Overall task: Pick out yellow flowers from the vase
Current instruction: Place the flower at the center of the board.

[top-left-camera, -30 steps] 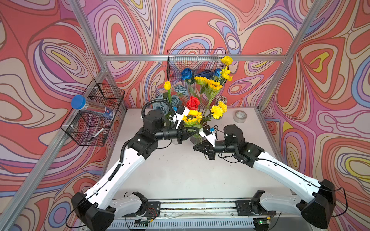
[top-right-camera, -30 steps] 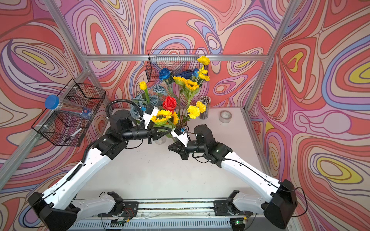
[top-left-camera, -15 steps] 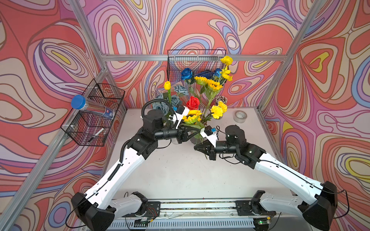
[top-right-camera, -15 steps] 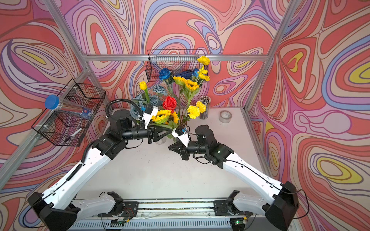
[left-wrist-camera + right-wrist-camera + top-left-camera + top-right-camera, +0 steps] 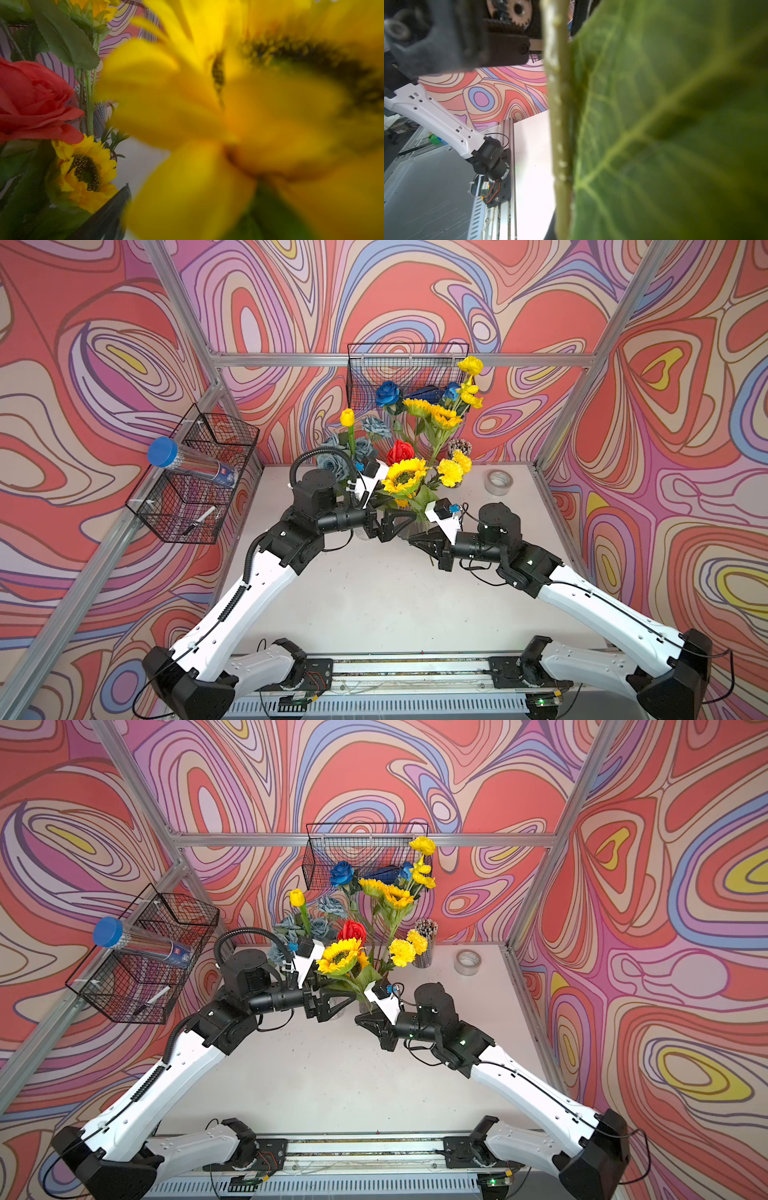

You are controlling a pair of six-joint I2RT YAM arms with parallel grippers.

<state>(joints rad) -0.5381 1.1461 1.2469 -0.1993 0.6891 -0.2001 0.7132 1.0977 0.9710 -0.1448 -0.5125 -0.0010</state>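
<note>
In both top views the vase (image 5: 406, 526) stands at the rear middle of the table (image 5: 374, 593), a sunflower (image 5: 404, 477) over its mouth. Taking the back wall as 12 o'clock from the vase, the left claw (image 5: 395, 526) sits at 9 and the right claw (image 5: 417, 539) at 4, both just beside it. A pencil cup (image 5: 460, 448) is at 1 and a tape roll (image 5: 499, 481) at 2. A wall basket (image 5: 407, 364) hangs at 12. A side basket (image 5: 195, 506), holding a tube (image 5: 187, 462), hangs far out at 9.

**Top views (pair):** mounted high over the near edge, well back. They face down and toward the far wall, and both hold the whole table (image 5: 374, 593), nearly alike.

**Left wrist view:** pushed in among the blooms. It is so near that a sunflower (image 5: 239, 104) blurs across most of it. The red rose (image 5: 35, 99) beside it is shared with both top views.

**Right wrist view:** hard against a leaf (image 5: 675, 124). It faces back to the near rail (image 5: 508, 133), which also shows in both top views.
</note>
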